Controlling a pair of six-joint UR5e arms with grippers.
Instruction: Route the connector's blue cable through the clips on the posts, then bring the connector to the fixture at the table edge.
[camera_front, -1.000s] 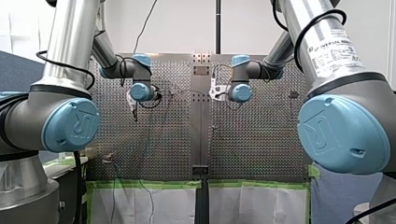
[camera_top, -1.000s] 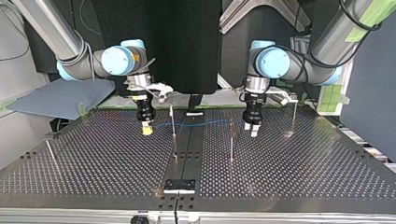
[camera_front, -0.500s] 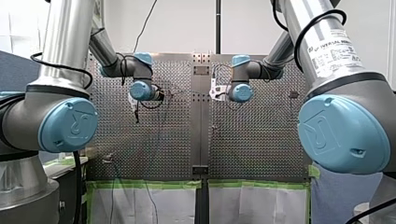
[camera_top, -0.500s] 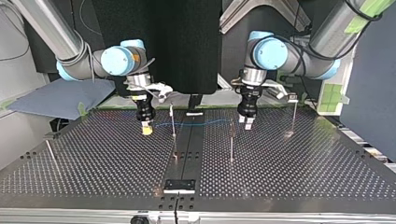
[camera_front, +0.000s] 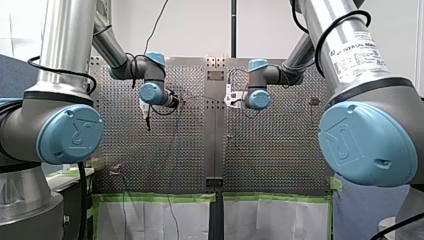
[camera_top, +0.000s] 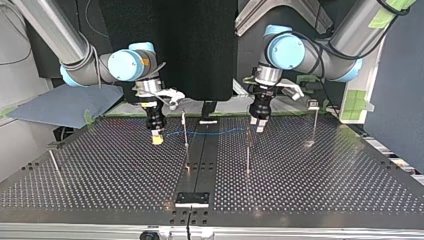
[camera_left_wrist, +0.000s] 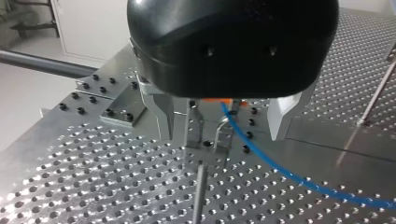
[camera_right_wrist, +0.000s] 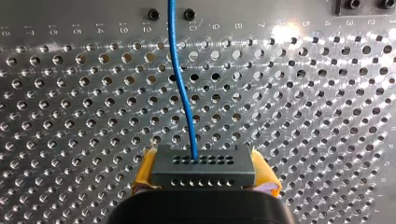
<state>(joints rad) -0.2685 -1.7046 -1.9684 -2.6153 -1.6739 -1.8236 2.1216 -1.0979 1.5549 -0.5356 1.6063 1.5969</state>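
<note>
My right gripper (camera_right_wrist: 204, 181) squeezes the boxy grey connector (camera_right_wrist: 203, 167) with yellow pads (camera_right_wrist: 144, 171), over the shiny, holey surface (camera_right_wrist: 308, 116). Its thin blue cable (camera_right_wrist: 180, 88) passes between my left gripper's (camera_left_wrist: 222, 120) spread-apart metal fingers (camera_left_wrist: 161, 112).

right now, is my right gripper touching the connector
Touching. In the right wrist view the right gripper clamps the connector between its yellow pads.

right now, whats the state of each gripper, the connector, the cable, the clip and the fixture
right gripper: shut on the connector
connector: held between yellow pads
left gripper: open, astride the clip
blue cable: plugged into the connector, running to the left gripper
clip: upright on its post, blue cable at it, seating unclear
fixture: no connector at it
</note>
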